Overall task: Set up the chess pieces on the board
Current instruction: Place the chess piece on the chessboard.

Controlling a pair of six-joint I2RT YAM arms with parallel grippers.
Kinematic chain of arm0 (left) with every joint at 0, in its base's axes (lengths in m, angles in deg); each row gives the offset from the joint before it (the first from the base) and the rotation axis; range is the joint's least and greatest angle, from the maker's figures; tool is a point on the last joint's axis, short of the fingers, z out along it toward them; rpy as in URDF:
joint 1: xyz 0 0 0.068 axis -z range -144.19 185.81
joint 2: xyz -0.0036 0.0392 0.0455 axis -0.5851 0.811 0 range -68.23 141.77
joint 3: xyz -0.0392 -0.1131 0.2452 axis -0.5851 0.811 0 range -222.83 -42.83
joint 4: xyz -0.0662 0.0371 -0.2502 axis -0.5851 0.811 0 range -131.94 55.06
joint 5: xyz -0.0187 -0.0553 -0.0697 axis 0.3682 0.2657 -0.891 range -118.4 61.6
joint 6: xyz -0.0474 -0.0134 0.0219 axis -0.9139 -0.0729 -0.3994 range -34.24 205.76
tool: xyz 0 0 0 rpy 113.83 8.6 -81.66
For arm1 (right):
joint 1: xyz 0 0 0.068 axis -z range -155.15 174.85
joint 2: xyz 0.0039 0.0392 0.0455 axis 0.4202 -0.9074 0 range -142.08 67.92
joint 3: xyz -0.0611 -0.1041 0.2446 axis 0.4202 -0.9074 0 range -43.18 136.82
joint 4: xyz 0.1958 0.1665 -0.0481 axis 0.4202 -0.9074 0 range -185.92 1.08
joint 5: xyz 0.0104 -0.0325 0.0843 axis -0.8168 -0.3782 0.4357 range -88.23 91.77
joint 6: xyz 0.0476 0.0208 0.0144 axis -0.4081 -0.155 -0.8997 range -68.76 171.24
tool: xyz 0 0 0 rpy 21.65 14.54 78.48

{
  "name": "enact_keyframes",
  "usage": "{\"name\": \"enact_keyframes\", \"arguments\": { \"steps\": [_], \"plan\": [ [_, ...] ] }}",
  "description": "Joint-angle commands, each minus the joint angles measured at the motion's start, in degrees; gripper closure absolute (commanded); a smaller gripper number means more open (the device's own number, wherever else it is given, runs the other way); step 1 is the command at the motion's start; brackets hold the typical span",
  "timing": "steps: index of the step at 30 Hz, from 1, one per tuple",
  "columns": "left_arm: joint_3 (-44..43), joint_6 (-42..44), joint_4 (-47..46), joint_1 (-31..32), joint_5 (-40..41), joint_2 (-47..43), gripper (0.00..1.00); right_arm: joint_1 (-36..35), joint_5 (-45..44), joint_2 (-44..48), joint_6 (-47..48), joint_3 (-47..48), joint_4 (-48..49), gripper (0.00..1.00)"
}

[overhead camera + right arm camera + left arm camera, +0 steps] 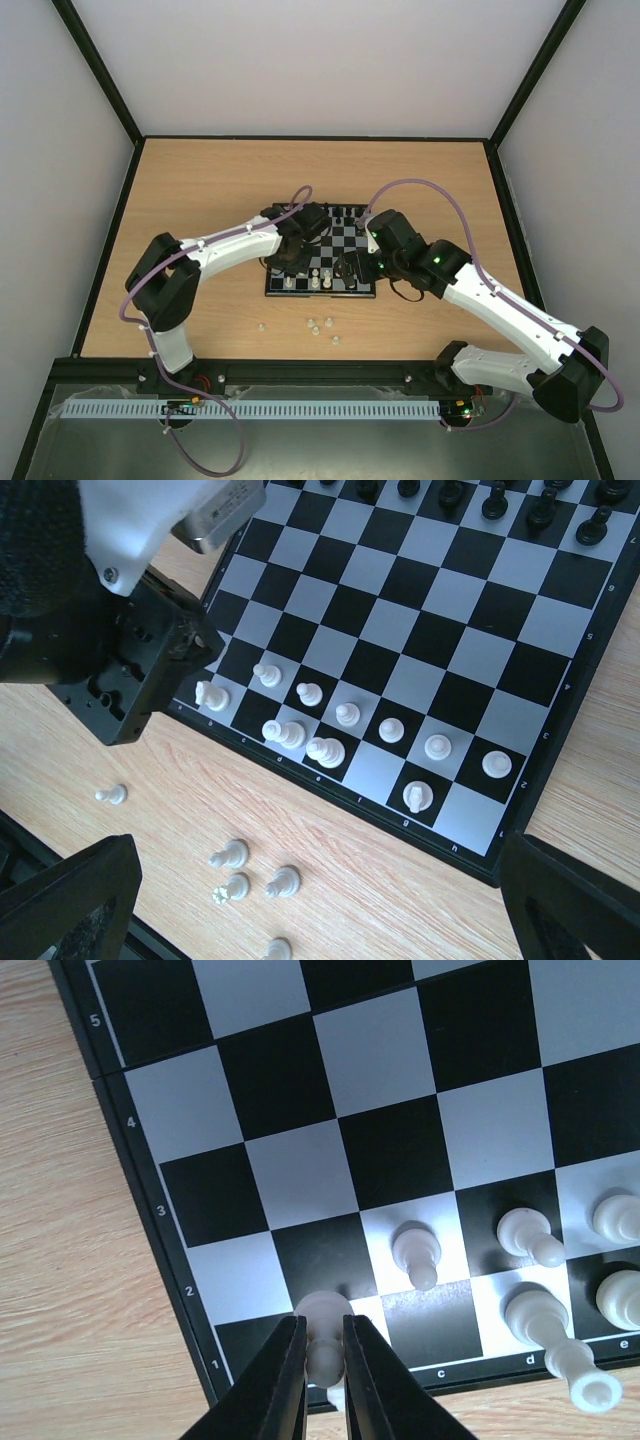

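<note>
left claw (pixel 324 1360) pinches a white piece (pixel 325 1312) over the board's (pixel 300 1160) near-left corner; lower it upright, centred. right claw (pixel 318 870) open.

Few loose pcs (pixel 232 855) on table (pixel 350 880), before board (pixel 430 630).

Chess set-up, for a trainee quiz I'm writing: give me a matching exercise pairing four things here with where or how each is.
1. left gripper
2. right gripper
3. black pieces
4. loose white pieces

A. on the table, off the board
B. open, holding nothing
C. shut on a white piece
D. lined up at the board's far side

Pairs: 1-C, 2-B, 3-D, 4-A
</note>
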Motion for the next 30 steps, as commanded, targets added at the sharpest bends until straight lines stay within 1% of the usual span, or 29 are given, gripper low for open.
{"name": "enact_keyframes", "arguments": {
  "steps": [1, 11, 24, 27, 30],
  "plan": [
    [-1.57, 1.33, -0.70, -0.16, -0.90, 1.69, 0.86, -0.05, -0.20, 1.17, 0.35, -0.82, -0.38, 0.01],
    [-1.23, 1.37, -1.84, -0.21, -0.81, 4.52, 0.84, -0.05, 0.05, 1.24, 0.43, -1.05, -0.24, 0.01],
    [0.36, 1.34, -2.54, -0.75, -0.97, 4.60, 0.84, -0.09, 0.33, 1.13, 0.51, -1.16, -0.07, 0.01],
    [0.53, 1.49, -2.88, -0.87, -1.14, 4.81, 0.80, -0.05, 0.39, 1.08, 0.52, -1.12, -0.04, 0.01],
    [0.60, 1.51, -3.14, -0.99, -1.15, 5.01, 0.73, -0.05, 0.34, 1.07, 0.52, -1.17, -0.07, 0.01]
  ]
}}
